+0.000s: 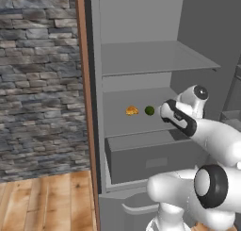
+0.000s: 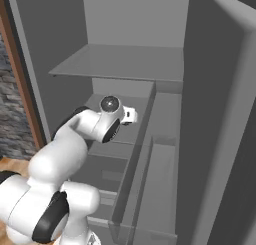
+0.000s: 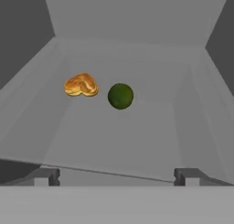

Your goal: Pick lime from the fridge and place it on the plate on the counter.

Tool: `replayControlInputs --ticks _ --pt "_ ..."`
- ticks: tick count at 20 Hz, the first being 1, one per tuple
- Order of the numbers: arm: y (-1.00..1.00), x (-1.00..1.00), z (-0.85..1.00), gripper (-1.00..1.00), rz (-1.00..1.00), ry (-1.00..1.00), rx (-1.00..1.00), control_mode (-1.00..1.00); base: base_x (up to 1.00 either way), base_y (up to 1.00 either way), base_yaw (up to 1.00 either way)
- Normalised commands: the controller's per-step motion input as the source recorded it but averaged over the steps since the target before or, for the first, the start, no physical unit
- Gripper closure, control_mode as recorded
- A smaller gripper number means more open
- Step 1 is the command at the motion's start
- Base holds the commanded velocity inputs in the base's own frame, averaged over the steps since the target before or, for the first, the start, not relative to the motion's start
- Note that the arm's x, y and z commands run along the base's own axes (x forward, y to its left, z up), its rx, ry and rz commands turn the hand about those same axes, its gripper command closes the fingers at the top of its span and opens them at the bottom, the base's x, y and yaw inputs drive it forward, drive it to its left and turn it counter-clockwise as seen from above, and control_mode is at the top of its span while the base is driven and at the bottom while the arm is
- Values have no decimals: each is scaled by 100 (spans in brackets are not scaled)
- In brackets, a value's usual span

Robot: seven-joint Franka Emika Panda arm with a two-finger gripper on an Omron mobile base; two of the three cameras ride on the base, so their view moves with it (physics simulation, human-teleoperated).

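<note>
The fridge stands open, with grey shelves. A small dark green lime rests on its middle shelf, and the hand view has the lime just ahead of centre. My gripper is open at the shelf's front edge, short of the lime, its fingertips spread wide with nothing between them. From the left base view the hand sits just right of the lime. The plate and the counter are out of view.
A small orange-yellow lumpy item lies just left of the lime, also seen as the lumpy item. A grey drawer sits below the shelf. The open fridge door with door shelves stands on the right. A stone wall and a wooden floor are at left.
</note>
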Motion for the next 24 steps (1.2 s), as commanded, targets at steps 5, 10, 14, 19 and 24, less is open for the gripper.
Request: replayControlInputs --ticks 5,10,14,19,24 --pt "8 42 -18 -100 0 2 0 -100 0 0 0" --pt "12 35 -27 -100 0 0 0 -100 0 0 0" --pt "12 37 -22 -100 0 0 0 -100 0 0 0" --pt "9 23 -2 -100 0 8 0 -100 0 0 0" --pt "1 22 -1 -100 0 11 0 -100 0 0 0"
